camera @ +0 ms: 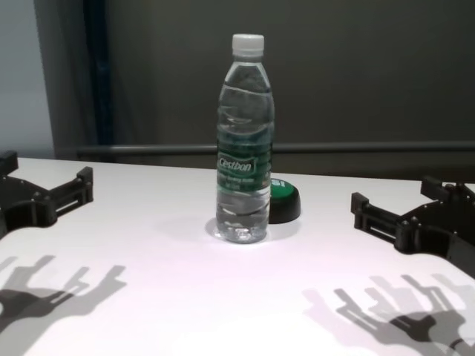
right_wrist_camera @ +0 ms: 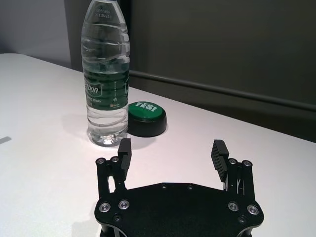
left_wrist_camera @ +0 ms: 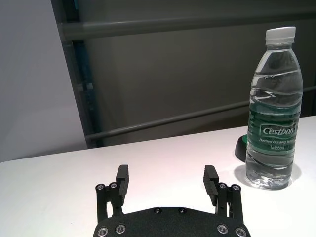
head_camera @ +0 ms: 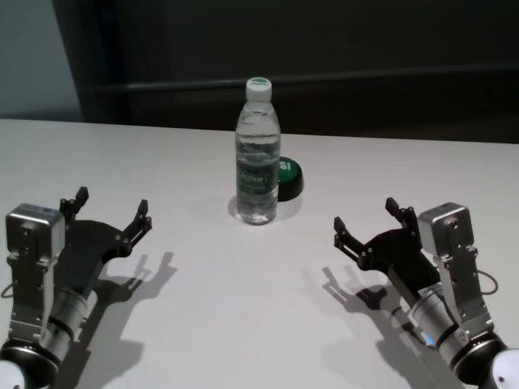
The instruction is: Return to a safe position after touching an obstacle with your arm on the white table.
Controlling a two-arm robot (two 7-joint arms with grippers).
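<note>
A tall clear water bottle (head_camera: 258,154) with a white cap and a dark green "Cestbon" label stands upright at the middle of the white table (head_camera: 243,324). It also shows in the chest view (camera: 244,141), the left wrist view (left_wrist_camera: 274,111) and the right wrist view (right_wrist_camera: 105,74). My left gripper (head_camera: 112,209) is open and empty, held above the table to the bottle's left and nearer me. My right gripper (head_camera: 366,217) is open and empty, to the bottle's right and nearer me. Neither arm touches the bottle.
A green round button (head_camera: 288,177) marked "YES!" on a black base sits just behind and to the right of the bottle, also in the right wrist view (right_wrist_camera: 146,117). A dark wall with a rail runs behind the table's far edge.
</note>
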